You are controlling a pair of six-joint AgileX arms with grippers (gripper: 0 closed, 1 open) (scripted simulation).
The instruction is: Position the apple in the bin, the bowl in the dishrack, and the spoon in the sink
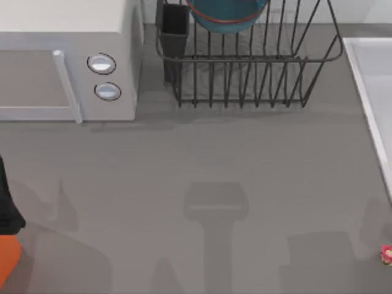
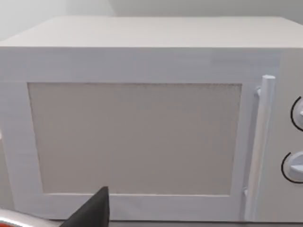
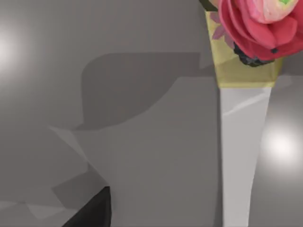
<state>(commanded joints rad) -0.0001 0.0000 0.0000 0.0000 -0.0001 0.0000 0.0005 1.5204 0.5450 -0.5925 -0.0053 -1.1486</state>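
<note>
A: Teal bowl point(image 1: 226, 13) sat in the black dishrack point(image 1: 245, 67) in the top view; sink point(image 1: 373, 92) at right; spoon point(image 1: 386, 253) at the right edge, on the table.

B: Left wrist view faced the microwave point(image 2: 142, 118); grip state could not be told.

A: Right wrist view: the spoon's point(image 3: 246, 142) pale handle looked thin, stiff, likely slippery; take mid-handle. Pink flower end. Fingers' state: cannot tell.

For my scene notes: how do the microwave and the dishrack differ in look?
The microwave is a white closed box with two round knobs; the dishrack is black open wire. The microwave's top lies bare, while the dishrack holds the teal bowl. Both stand on the grey table.
</note>
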